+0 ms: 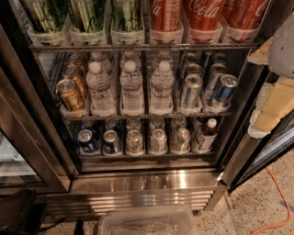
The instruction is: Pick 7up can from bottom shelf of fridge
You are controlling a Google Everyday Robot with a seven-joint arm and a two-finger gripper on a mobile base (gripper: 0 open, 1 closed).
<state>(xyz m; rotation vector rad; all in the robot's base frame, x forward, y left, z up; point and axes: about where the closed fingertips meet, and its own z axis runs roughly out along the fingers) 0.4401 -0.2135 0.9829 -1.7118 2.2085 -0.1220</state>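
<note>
The fridge (147,181) stands open in front of me, with a shiny steel frame and a dark interior. Its bottom shelf (147,156) holds rows of short cans. Two blue cans (87,141) stand at the front left. To their right are pale green-silver cans with silver tops, and the 7up can (158,140) is among them. A small red-labelled bottle (204,135) stands at the shelf's right end. My gripper (271,108) shows as pale cream parts at the right edge of the view, outside the fridge. It is above and to the right of the bottom shelf, apart from the cans.
The rack above holds gold cans (70,94), water bottles (132,87) and slim silver-blue cans (190,92). The top rack holds green drinks and red cola cans (202,13). A clear plastic bin (147,222) sits low in front. An orange cable (280,202) lies on the floor at the right.
</note>
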